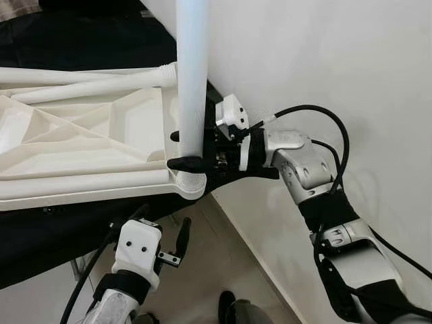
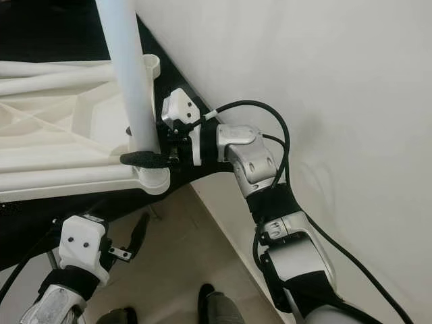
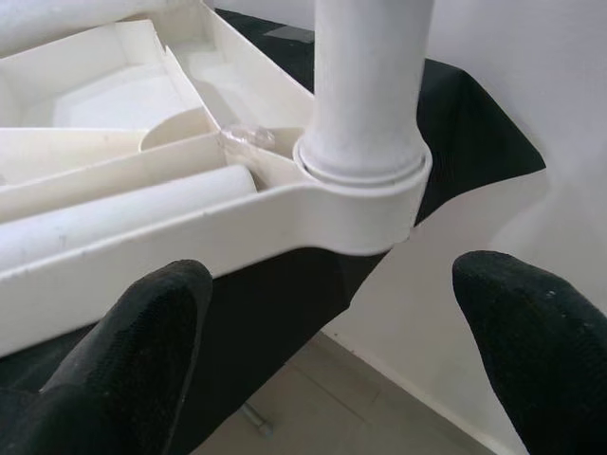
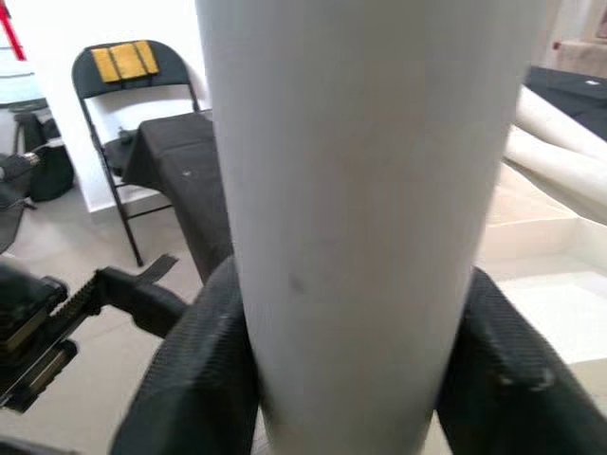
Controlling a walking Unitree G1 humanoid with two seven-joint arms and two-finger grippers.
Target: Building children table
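Note:
A white plastic tabletop [image 1: 81, 142] lies upside down on a black-covered surface, its ribbed underside facing up. A white table leg [image 1: 192, 81] stands upright in the round corner socket [image 1: 191, 181] at the near right corner. My right gripper [image 1: 181, 150] is shut on that leg just above the socket, one finger on each side [image 4: 190, 370]. My left gripper [image 1: 165, 236] hangs open in front of the table's near edge, a little above the table top's height, holding nothing. Two more white legs [image 1: 88, 84] lie loose across the tabletop's far side.
A white wall [image 1: 324, 61] runs close along the right side. Black cloth [image 1: 81, 34] covers the surface beneath the tabletop. Tiled floor [image 1: 223, 270] lies below. A black folding chair [image 4: 123, 85] stands on the floor beyond the covered table.

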